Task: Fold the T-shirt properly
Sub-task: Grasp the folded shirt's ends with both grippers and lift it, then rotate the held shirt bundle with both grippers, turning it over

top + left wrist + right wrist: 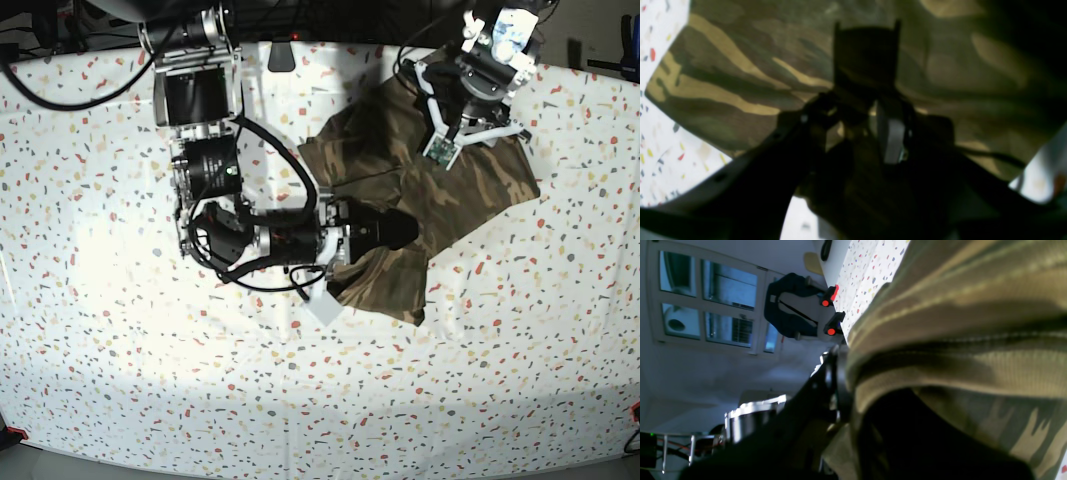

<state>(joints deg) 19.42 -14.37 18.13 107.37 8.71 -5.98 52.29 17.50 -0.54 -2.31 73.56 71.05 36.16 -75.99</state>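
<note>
A: Status: the T-shirt [420,215] is bunched in a crumpled heap on the table [110,360], right of centre in the base view. Only the right arm is holding it.

B: Gripper states?

A: The left gripper [867,96] is seen part open above the cloth in its wrist view. The right gripper [395,230] is closed on the fabric; cloth is draped over it in its wrist view.

B: Advice for the step?

A: A flat spread is judged to be needed first. A second point should be gripped and the two drawn apart evenly, tension kept low, the hem kept from being dragged under.

B: Material?

A: Soft knit, ribbed weave visible up close, camouflage in brown, tan and olive. Limp, easily creased, layers overlapped. The table is covered in a smooth white speckled sheet, so sliding is expected to be easy.
</note>
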